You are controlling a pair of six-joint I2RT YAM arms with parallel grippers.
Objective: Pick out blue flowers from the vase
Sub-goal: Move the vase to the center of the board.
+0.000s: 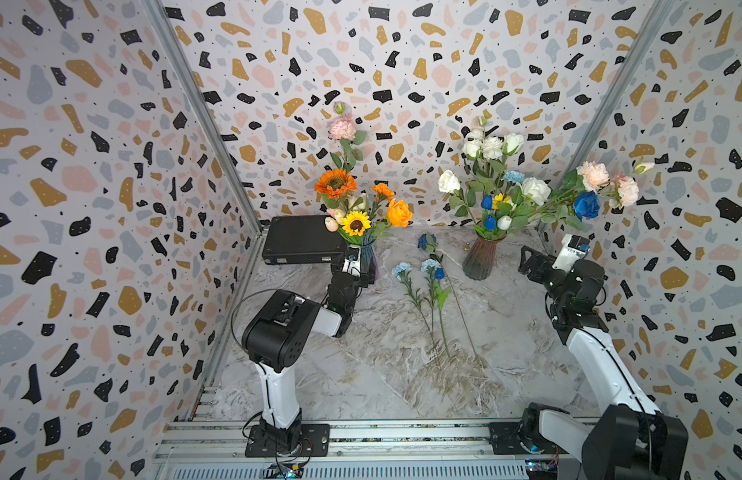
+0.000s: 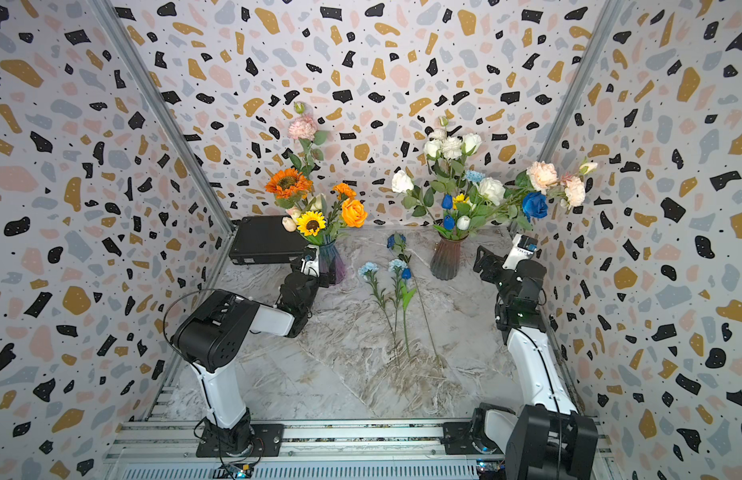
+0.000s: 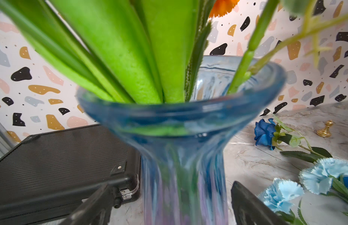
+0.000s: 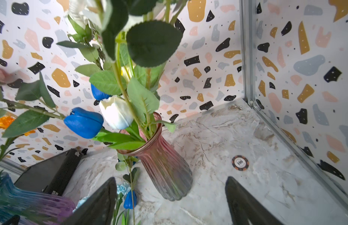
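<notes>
Between terrazzo walls (image 1: 361,62), marble tabletop (image 1: 506,332) under loose blue flowers (image 1: 430,266); left claw (image 3: 170,190), right claw (image 4: 171,179) both spread wide.

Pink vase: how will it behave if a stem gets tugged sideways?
Probably tips easily: the pink vase is tall and carries a wide, top-heavy bouquet, with the blue rose leaning far out. It looks like ribbed glass, so likely hard, slick and breakable. It may also slide on the smooth marble table.

The blue vase (image 3: 181,120) seems blurred, its base cut off.
</notes>
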